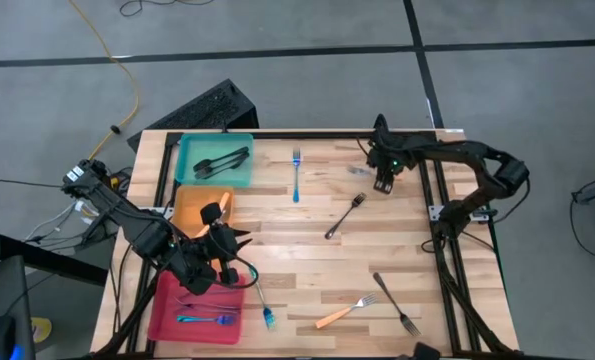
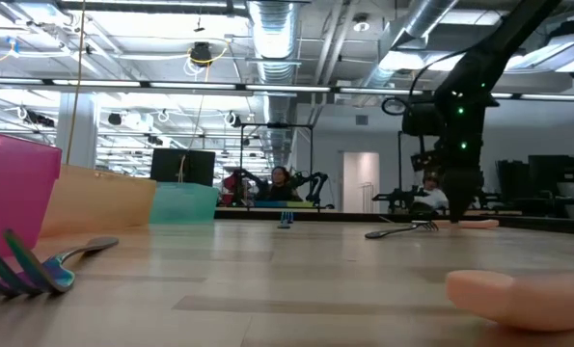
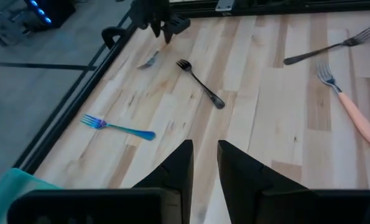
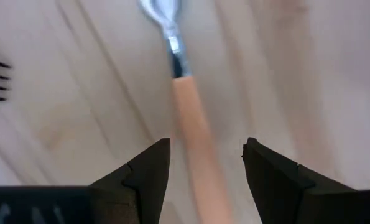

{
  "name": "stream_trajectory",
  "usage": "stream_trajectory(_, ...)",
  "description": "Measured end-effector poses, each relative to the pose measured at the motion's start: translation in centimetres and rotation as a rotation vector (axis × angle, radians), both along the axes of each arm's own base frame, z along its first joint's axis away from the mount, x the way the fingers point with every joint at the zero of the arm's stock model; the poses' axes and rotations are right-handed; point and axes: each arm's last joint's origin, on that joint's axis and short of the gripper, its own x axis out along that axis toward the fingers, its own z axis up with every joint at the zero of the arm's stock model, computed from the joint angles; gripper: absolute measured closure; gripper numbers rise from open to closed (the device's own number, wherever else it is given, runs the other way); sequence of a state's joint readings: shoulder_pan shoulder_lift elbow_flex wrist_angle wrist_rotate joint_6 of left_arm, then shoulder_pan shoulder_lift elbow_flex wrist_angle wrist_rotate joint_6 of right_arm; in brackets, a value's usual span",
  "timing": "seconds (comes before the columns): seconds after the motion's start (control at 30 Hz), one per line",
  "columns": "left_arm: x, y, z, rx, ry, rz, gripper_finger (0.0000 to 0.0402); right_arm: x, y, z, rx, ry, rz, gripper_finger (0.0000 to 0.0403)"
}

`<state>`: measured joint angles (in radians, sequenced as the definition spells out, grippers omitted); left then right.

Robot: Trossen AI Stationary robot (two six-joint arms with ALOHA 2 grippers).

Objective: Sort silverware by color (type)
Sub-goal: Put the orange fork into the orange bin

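Note:
My right gripper [image 1: 381, 180] [image 4: 204, 155] hangs open near the table's far right side. An orange-handled fork [image 4: 191, 124] with a silver head lies on the wood below it, its handle running between the two fingers; I see no touch. My left gripper [image 1: 227, 230] [image 3: 203, 158] hovers open and empty between the orange tray [image 1: 189, 200] and the pink tray [image 1: 167, 318]. Loose on the table lie a blue fork [image 1: 296, 175], a dark fork [image 1: 345, 215], an orange-handled fork [image 1: 345, 312], another dark fork [image 1: 395, 303] and a blue fork [image 1: 265, 305].
The teal tray [image 1: 192, 175] at the far left holds dark forks [image 1: 222, 162]. Blue forks [image 1: 202, 318] lie in the pink tray. Black frame rails run along the table's left and right edges. Bare wood lies in the table's middle and near side.

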<state>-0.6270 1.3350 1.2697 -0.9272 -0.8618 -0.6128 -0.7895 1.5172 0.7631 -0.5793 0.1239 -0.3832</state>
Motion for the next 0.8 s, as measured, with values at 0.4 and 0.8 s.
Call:
stream_trajectory(0.4, 0.0, -0.1, -0.1, -0.047, 0.01, -0.01, 0.0343, 0.6, -0.1, -1.4, 0.039, 0.021, -0.025, 0.0237)
stream_trajectory(0.8, 0.1, -0.1, 0.0, -0.04, -0.012, 0.01, 0.0343, 1.0, -0.3, -1.5, 0.015, -0.042, -0.203, 0.0327)
